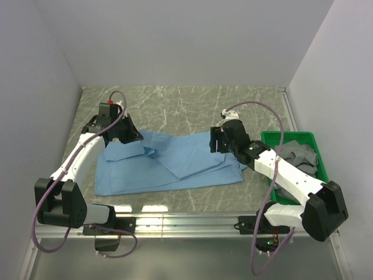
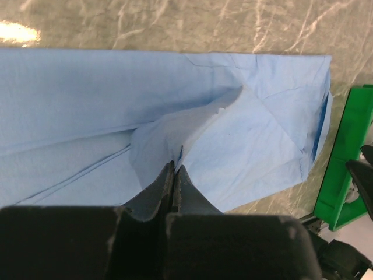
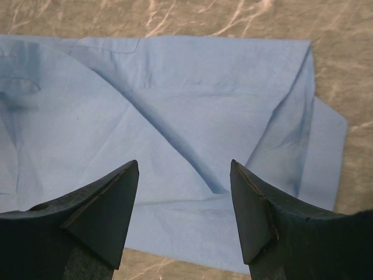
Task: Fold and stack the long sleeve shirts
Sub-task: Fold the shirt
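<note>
So my left gripper (image 2: 175, 168) is clamped on a raised fold of the light blue shirt (image 2: 76, 99), right gripper (image 3: 184, 168) hangs wide open over its other end.

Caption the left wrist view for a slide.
Shut left gripper pinching a fold of the plain light blue cloth shirt.

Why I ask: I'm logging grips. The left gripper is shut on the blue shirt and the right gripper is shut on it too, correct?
Not quite. The right gripper is open, jaws apart above the blue shirt, as the right wrist view shows. The left gripper is shut on the blue shirt.
</note>
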